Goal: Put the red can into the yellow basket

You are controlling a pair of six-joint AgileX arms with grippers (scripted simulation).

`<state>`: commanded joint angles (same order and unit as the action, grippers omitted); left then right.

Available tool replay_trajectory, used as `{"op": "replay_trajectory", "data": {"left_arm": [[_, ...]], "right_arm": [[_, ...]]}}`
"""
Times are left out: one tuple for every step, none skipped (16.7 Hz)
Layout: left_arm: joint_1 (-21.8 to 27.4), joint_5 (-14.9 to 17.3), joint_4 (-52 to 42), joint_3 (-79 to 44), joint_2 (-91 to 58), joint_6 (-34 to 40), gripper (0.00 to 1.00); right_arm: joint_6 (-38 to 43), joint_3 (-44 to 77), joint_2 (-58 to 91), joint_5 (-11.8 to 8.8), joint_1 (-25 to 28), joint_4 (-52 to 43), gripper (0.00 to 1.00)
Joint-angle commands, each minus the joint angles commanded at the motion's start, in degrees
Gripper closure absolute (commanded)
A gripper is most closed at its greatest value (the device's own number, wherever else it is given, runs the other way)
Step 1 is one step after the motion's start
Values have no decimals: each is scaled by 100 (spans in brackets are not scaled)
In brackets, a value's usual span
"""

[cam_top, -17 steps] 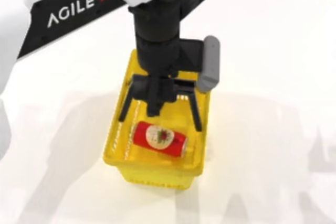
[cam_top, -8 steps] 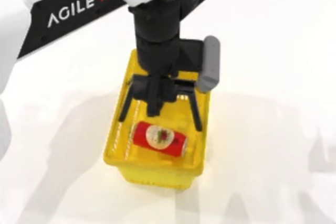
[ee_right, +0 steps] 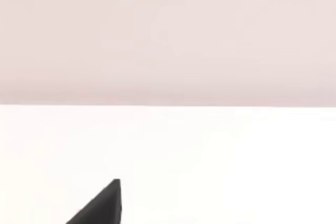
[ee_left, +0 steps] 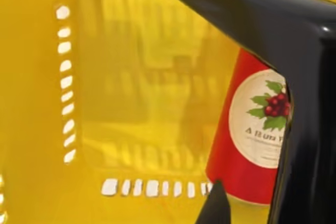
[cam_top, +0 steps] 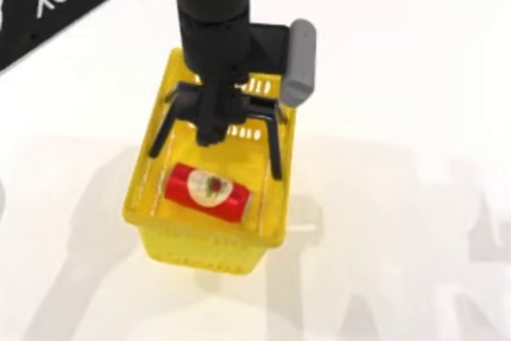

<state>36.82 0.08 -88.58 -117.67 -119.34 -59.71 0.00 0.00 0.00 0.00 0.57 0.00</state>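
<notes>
Since half a second ago the left gripper (cam_top: 217, 157), the yellow basket (cam_top: 209, 249) and the red can (cam_top: 206, 191) have all shifted together toward the top view's left side and slightly toward its far edge — basket and can keeping their places relative to the fingers.

The left gripper hangs over the basket's opening with its two black fingers (cam_top: 275, 149) spread wide, gripping nothing; one finger reaches down beside each long wall of the basket. The can lies on its side on the basket floor, just past the fingertips toward the basket's near end wall, clear of both fingers, its round pale label facing up. In the left wrist view the can (ee_left: 247, 129) rests against the yellow floor with a black finger (ee_left: 310, 77) crossing in front of it, and the slotted basket wall (ee_left: 65, 82) stands beyond.

The basket is lifted slightly off the white table (cam_top: 399, 197). The right gripper shows only as a dark tip (ee_right: 100, 205) in its own wrist view, above bare table (ee_right: 210, 156) — whether it is spread or closed cannot be told.
</notes>
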Motion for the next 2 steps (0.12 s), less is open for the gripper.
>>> {"op": "replay_trajectory", "data": {"left_arm": [[-37, 2, -103, -93, 17, -20, 100], [-54, 3, -144, -134, 25, -28, 100]], "right_arm": [[0, 0, 0, 0, 0, 0, 0], [0, 0, 0, 0, 0, 0, 0]]}}
